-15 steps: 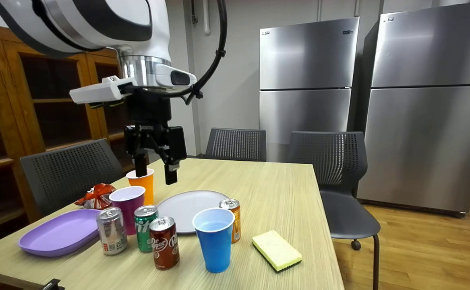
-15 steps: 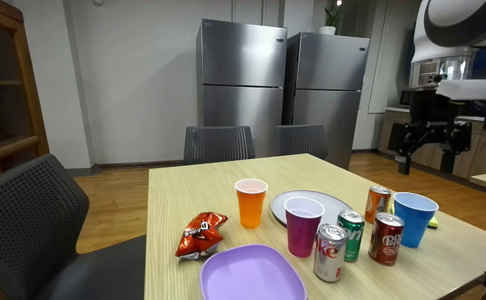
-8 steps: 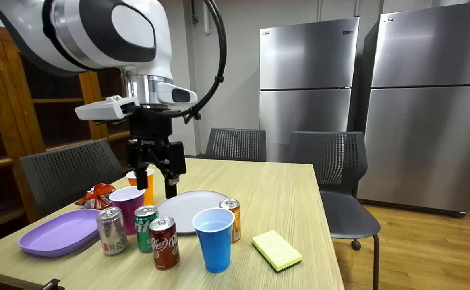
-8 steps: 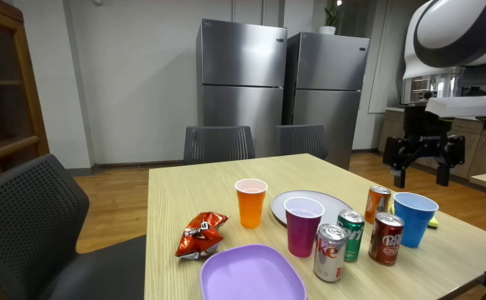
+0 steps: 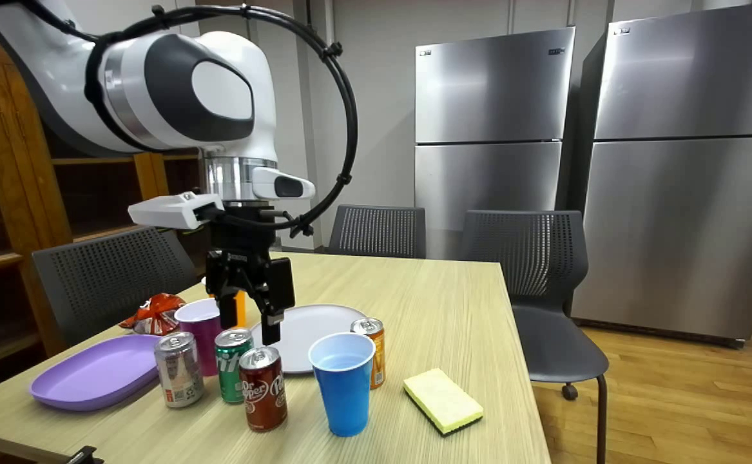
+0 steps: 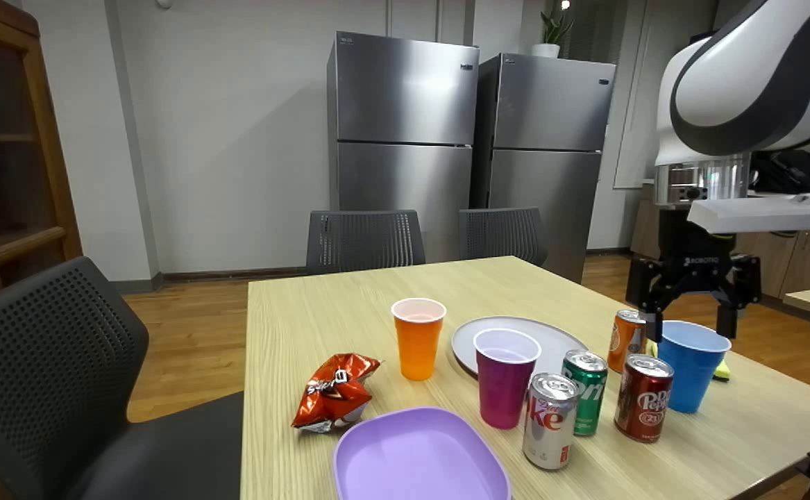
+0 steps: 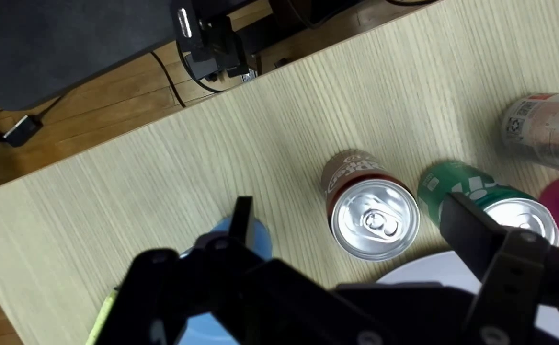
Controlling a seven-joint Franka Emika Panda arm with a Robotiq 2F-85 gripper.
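Down comes the pincer [image 6: 690, 333], spread and empty, seemingly bringing the Dr Pepper can [image 5: 263, 393] more nearly within reach.

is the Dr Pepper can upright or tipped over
Upright: the Dr Pepper can stands with its lid up in both exterior views.

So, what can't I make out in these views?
Blue cup: mostly covered by the tool in the wrist view.
Silver can: top cut off by the wrist view's right edge.
Orange cup: mostly hidden behind the tool and purple cup in an exterior view.
Sponge: mostly hidden behind the blue cup in an exterior view.
Lilac tray: near side cut off by an exterior view's bottom edge.
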